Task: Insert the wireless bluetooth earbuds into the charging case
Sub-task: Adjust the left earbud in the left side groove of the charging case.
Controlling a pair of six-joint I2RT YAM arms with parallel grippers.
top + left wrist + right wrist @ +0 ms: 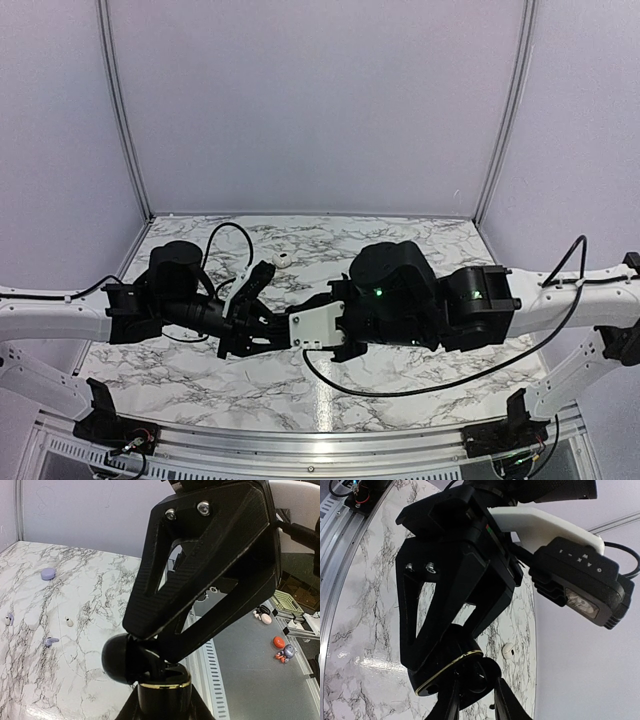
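The black case (163,689), with a thin gold ring around it, is held in the air between the two claws, above the marble table (95,610). The left claw (164,709) is closed on the part with the gold ring. The right claw (476,700) comes from the opposite side and seems to be closed on the rounded black part just beside it. What is inside this case I cannot tell, because the fingers and the case itself hide the opening. No earbud is seen in either claw. From the left wrist view I count two more containers, a lilac case (48,573) and a white case, lying shut on the table far to the left of the left claw and beyond it. In the same view I count three earbuds on the table, all to the left of the left claw and well apart from it: a whitish bud (8,619), a second whitish bud (69,622) nearer to the claw, and a lilac bud (50,641) between them and a little closer to the camera.
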